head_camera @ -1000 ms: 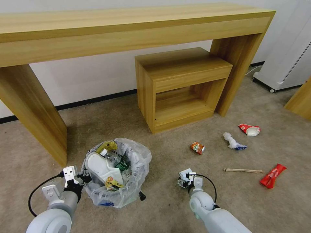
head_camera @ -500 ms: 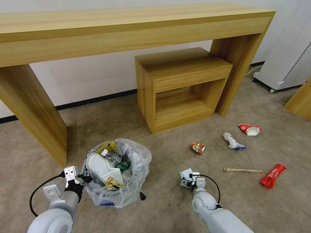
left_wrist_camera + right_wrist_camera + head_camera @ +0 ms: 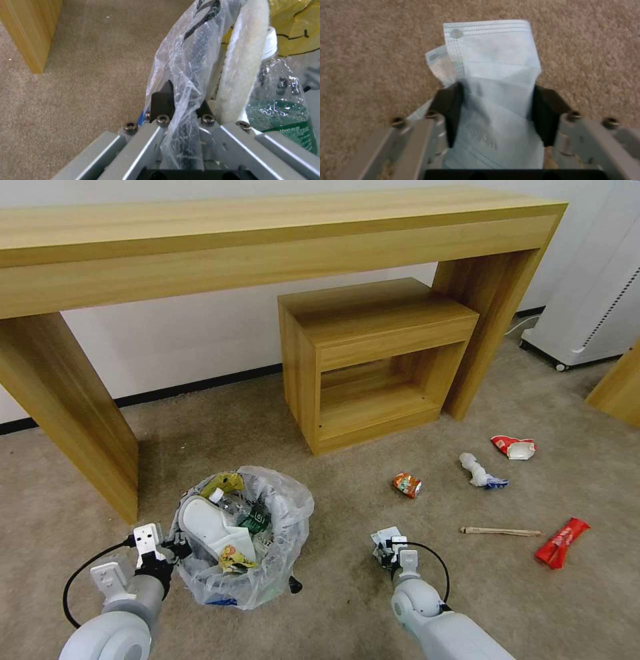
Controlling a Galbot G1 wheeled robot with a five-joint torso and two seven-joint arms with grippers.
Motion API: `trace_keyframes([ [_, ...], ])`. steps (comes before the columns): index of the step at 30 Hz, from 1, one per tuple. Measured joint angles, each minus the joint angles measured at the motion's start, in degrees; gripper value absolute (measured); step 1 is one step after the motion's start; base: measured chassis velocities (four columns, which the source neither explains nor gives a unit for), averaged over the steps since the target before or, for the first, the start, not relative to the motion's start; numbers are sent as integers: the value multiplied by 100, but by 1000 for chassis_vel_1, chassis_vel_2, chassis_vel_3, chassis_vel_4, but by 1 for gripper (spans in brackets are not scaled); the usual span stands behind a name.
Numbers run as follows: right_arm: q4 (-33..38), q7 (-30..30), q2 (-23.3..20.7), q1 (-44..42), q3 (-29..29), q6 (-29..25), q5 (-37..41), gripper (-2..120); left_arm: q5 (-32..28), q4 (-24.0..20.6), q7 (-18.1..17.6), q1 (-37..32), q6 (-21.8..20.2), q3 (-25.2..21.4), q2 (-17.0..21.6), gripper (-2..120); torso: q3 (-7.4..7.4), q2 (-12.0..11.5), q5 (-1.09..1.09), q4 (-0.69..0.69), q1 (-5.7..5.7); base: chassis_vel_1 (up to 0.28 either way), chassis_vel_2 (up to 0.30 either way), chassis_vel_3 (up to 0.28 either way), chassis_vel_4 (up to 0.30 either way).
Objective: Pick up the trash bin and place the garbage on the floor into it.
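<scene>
While your left gripper [image 3: 181, 110] pinches the trash bin [image 3: 247, 580] rim, right gripper [image 3: 496, 117] clamps the blue mask [image 3: 496, 75].
Risk: the limp mask may slip free mid-carry.

Only partly readable: small white lettering along the upper edge of the green label on the bottle [image 3: 283, 117] in the left wrist view, something like "tbon", too blurred to confirm; faint embossed marks on the blue mask [image 3: 496, 82], at 6 o'clock of its visible face, illegible. Elsewhere no legible text, brand, number or sign.
</scene>
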State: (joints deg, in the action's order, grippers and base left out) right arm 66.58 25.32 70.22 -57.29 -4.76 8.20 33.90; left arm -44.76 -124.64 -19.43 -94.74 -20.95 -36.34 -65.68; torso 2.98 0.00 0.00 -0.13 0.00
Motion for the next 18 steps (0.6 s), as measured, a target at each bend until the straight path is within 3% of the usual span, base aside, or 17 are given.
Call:
trace_keyframes([
  [3, -13, -9, -6, -22, 24, -33, -57, 27, -2, -3, 1, 9, 2, -1, 8, 1, 0, 0, 0, -3, 0, 0, 0, 0, 0],
  [7, 43, -26, -54, -59, 69, -98, -82, 12, -2, 5, 1, 19, 2, 7, 12, 1, 1, 0, 0, -3, 0, 0, 0, 0, 0],
  [12, 272, -311, -228, -123, 169, -509, -58, 8, -4, 40, 2, 39, 2, 12, 22, 1, 1, 0, 0, -4, 0, 0, 0, 0, 0],
  [15, 843, -856, -612, -219, 333, -1092, 103, 7, -3, 84, 1, 59, 2, 15, 27, 1, 1, 0, 0, -3, 0, 0, 0, 0, 0],
  [18, 1292, -1087, -894, -290, 465, -1323, 288, 7, -4, 86, 1, 70, 2, 25, 25, 1, 1, 0, 0, -3, 0, 0, 0, 0, 0],
])
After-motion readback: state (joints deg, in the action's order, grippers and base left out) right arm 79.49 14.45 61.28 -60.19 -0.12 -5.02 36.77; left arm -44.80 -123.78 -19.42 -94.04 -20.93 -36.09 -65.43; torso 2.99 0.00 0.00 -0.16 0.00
